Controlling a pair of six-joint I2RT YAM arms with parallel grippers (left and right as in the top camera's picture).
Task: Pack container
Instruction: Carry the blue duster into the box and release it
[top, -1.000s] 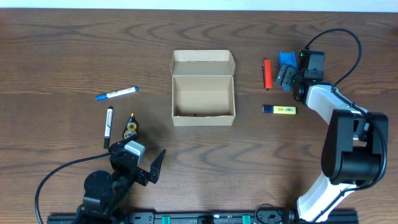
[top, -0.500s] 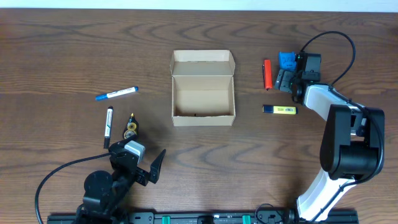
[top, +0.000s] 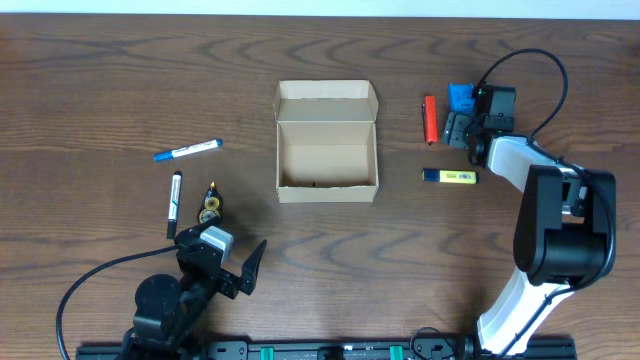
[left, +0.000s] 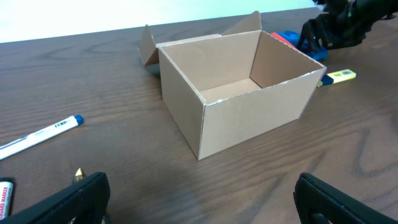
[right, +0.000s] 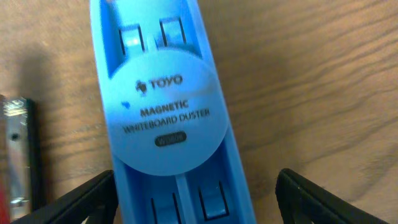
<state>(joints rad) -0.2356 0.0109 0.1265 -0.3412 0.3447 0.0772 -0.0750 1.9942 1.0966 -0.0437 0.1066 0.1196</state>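
At the right end of the table, the right gripper (top: 457, 126) sits over the blue whiteboard duster (right: 168, 124), jaws wide and astride its narrow width, nothing clamped yet. In the wrist view the left finger is almost on the duster's edge and the right one has a clear gap, so the grip is off-centre.

The left gripper (top: 232, 262) is parked near the front edge, jaws fully wide and empty.

The container (top: 327, 145) stands mid-table with its lid flap folded back on the far side. It's upright, looks empty, and is well apart from both arms.

My read on doing this pick well:
- Shift the wrist a little so both fingers meet the duster together. Otherwise the near finger shoves it sideways first.
- Close on the long straight sides, low on the body, not on the round label boss.
- Watch the red marker (top: 430, 118) just beside it. A skid would knock it.
- Lift straight up before traversing, and clear the yellow highlighter (top: 450, 176).
- Line the duster up with the container's long side and come in over the front wall, away from the flap. Release low so it doesn't bounce or tip the light cardboard.
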